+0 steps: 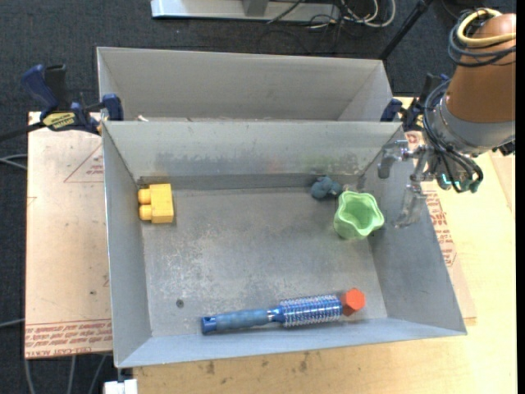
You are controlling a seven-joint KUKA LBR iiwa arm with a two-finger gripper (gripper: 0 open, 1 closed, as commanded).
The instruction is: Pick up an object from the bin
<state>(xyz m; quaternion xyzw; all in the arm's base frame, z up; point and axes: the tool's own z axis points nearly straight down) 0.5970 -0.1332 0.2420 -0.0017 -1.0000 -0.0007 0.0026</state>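
My gripper [397, 185] hangs over the bin's right wall near the back right corner, its two metal fingers apart with nothing between them. Just left of it a light green cup [358, 214] with a wavy rim stands upright on the bin floor. A small grey-blue lump [325, 189] lies behind the cup against the back wall.
A yellow toy block [157, 203] sits at the back left of the bin. Along the front wall lies a blue hairbrush [275, 314], with a small orange-red piece [353, 301] at its right end. The arm's orange cover rises above the right rim.
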